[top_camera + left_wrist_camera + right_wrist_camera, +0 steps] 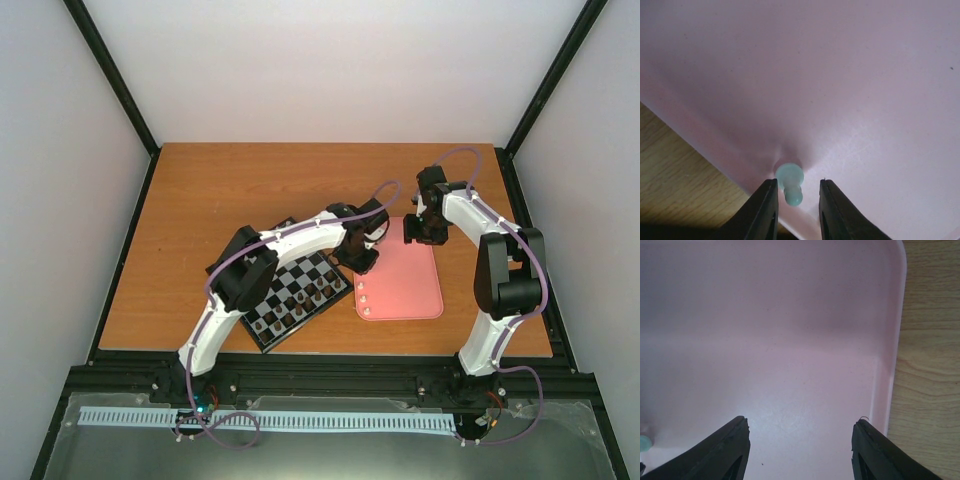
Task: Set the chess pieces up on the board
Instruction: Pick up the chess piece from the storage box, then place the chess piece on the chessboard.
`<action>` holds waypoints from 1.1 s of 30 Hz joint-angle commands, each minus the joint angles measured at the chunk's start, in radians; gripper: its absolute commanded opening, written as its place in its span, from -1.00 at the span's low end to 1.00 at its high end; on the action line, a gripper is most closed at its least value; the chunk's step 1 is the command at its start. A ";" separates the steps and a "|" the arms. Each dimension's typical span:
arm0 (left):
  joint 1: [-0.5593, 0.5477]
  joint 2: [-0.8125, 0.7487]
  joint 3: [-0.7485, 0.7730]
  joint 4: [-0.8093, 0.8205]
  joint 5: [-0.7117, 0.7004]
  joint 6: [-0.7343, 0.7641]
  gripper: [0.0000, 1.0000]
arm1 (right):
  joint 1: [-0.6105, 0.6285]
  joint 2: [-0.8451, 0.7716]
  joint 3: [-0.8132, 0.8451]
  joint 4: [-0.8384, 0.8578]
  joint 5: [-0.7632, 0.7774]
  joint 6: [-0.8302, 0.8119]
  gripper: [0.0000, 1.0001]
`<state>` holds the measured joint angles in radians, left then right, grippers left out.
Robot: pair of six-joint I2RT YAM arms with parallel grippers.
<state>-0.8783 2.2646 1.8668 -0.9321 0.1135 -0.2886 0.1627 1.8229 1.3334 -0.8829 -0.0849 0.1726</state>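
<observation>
A pale pawn stands on the pink tray near its edge. My left gripper is open around it: the left finger is close beside the pawn, and a gap shows on the right. From above, my left gripper has reached past the board to the tray's left side. Three more cream chess pieces stand in a row on the tray's near left. My right gripper hangs open and empty over the tray's far right corner.
Small dark pieces stand along the board's near-right side. The left arm crosses above the board. Bare wooden table lies beyond the board and tray. The tray rim runs just right of my right fingers.
</observation>
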 commanded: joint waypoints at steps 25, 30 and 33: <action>0.148 -0.286 -0.067 -0.129 -0.111 -0.033 -0.98 | -0.008 0.005 -0.002 0.003 0.003 -0.015 0.13; 0.310 -0.526 -0.356 -0.108 -0.156 -0.079 -0.98 | -0.008 0.014 -0.005 0.007 -0.010 -0.018 0.13; 0.391 -0.620 -0.504 -0.089 -0.188 -0.087 -0.98 | -0.008 0.021 -0.006 0.009 -0.017 -0.021 0.13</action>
<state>-0.5575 1.7222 1.5158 -1.0103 -0.0193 -0.3367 0.1627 1.8229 1.3327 -0.8806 -0.0906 0.1642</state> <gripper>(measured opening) 0.070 0.565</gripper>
